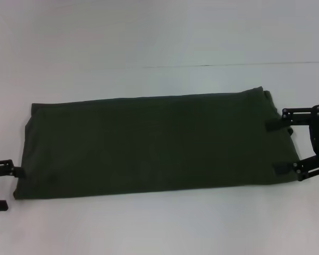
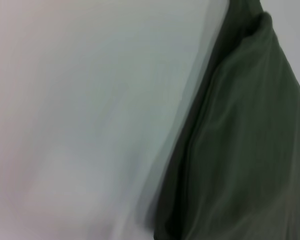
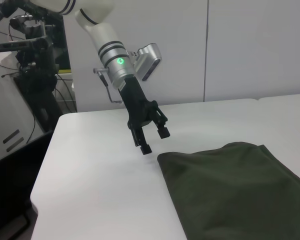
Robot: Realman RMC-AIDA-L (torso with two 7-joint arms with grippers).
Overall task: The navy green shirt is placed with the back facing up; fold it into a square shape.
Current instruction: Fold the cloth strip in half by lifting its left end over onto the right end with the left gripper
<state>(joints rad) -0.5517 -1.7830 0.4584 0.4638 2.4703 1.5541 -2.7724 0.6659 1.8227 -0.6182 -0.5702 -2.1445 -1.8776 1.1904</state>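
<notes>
On the white table [image 1: 149,32], bare all round, the navy green shirt [image 1: 149,143] lies folded — long axis left-right. Right gripper [image 1: 282,146] spread wide over its right edge; left gripper [image 1: 9,187] open beside its left edge.

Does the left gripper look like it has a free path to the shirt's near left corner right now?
Probably yes. The left gripper, jaws open, sits just beside the left end of the navy green shirt on the bare white table, with nothing between them.
</notes>
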